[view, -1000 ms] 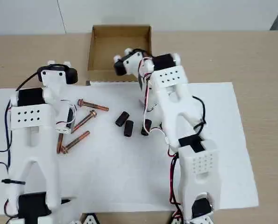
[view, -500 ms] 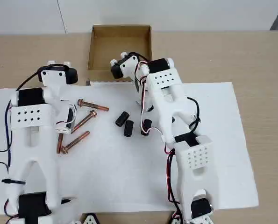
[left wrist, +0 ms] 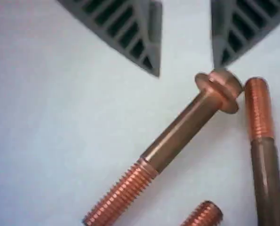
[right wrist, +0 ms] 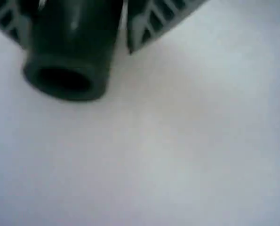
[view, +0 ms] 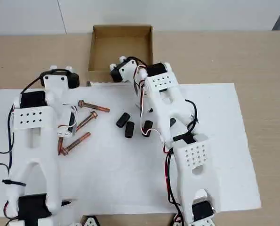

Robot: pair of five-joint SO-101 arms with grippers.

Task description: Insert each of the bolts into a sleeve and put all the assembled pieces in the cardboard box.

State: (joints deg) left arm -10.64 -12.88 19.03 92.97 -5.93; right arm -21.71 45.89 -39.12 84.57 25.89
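High view: we see the cardboard box (view: 98,47) on the table (view: 262,56), just beyond the far edge of the white sheet (view: 130,179). Four copper bolts lie loose on the sheet by the left arm (view: 31,117): a far bolt (view: 93,106) nearest the box, a middle bolt (view: 85,120), a near bolt (view: 76,142), and a fourth bolt (view: 60,144) partly under that arm. Mid-sheet we mark a first sleeve (view: 123,119) and a second sleeve (view: 129,130), close together and lying flat. A third sleeve (view: 147,128) pokes out at the edge of the right arm (view: 191,155); we cannot tell whether it is the one that arm's gripper holds. Left wrist view: the left gripper (left wrist: 184,63) hangs over the sheet, its fingers (left wrist: 130,33) apart with a narrow gap and nothing between them. A flanged bolt (left wrist: 177,150) lies flat with its head right at one fingertip; we cannot tell if they touch. A neighbouring bolt (left wrist: 262,160) has its threaded end just beside that head, and a threaded tip (left wrist: 202,215) shows nearby. Right wrist view: the right gripper (right wrist: 74,44) is over the sheet, its fingers (right wrist: 154,19) clamped on a dark sleeve (right wrist: 67,70) whose open bore faces the camera.
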